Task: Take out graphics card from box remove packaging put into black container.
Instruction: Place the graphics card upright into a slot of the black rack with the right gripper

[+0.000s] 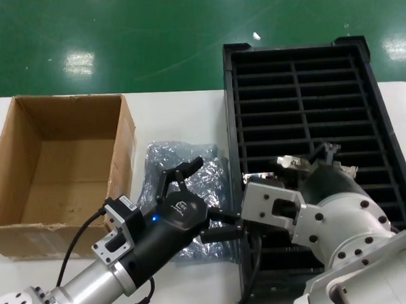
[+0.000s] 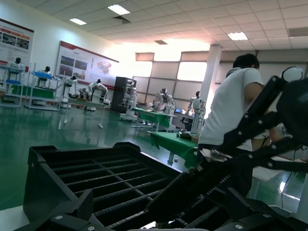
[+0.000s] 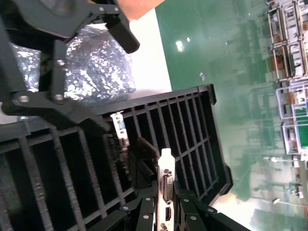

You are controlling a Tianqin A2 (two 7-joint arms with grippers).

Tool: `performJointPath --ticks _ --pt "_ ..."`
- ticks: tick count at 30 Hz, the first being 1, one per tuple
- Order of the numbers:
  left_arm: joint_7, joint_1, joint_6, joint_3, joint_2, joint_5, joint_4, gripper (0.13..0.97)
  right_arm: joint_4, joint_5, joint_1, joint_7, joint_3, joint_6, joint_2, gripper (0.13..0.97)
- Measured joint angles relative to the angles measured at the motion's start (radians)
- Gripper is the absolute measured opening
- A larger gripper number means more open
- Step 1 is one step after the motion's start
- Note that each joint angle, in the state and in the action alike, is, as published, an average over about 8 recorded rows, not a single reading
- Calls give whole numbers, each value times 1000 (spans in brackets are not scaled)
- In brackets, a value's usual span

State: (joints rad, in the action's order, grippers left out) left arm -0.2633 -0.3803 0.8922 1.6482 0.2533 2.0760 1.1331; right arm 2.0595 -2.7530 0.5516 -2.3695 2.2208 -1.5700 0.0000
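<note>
**Right wrist view: card clamped at its bracket, low over the slots**

Shows the right gripper (image 3: 166,211) closed on the graphics card (image 3: 166,178), fingers either side of the silver bracket below the white port, above the near left part of the black container (image 1: 293,46). Looks light and stiff, yet fragile. Best held by the bracket or bare board edges, never by the components. Probably slippery on that smooth metal, so calls for a firm, square pinch and a card kept upright on the way into a slot.

Finds a second card (image 3: 120,129) already standing in a slot close by, blue port uppermost. Leaves narrow dividers on both sides to catch a tilted board.

Places the left gripper (image 1: 215,195), fingers spread and empty, over the crinkly antistatic bags (image 1: 166,161) on the tabletop (image 1: 174,119) between container and cardboard box (image 1: 12,155), just beside the right wrist. Risks a knock between the arms. Shows nothing inside the box at the tabletop's left edge.
</note>
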Motion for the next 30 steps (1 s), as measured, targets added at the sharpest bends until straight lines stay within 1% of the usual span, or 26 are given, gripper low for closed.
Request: performJointPath --ticks 5,12,16,23,26,30 --pt "0 -6 -3 4 1 -2 -5 966 0 0 -3 7 -14 0 0 186" --pt "5 -3 -12 17 0 -10 6 966 0 0 58 -20 -53 0 0 186" --pt "7 -2 -19 24 -1 -15 10 966 0 0 68 18 -34 0 0 186" --pt "10 -5 -27 32 -4 -21 9 966 0 0 14 126 13 0 0 186" --pt "10 -7 -29 35 -5 -22 8 966 0 0 11 135 1 0 0 186" --pt "12 -8 -30 39 -6 -23 13 966 0 0 38 110 -45 0 0 186"
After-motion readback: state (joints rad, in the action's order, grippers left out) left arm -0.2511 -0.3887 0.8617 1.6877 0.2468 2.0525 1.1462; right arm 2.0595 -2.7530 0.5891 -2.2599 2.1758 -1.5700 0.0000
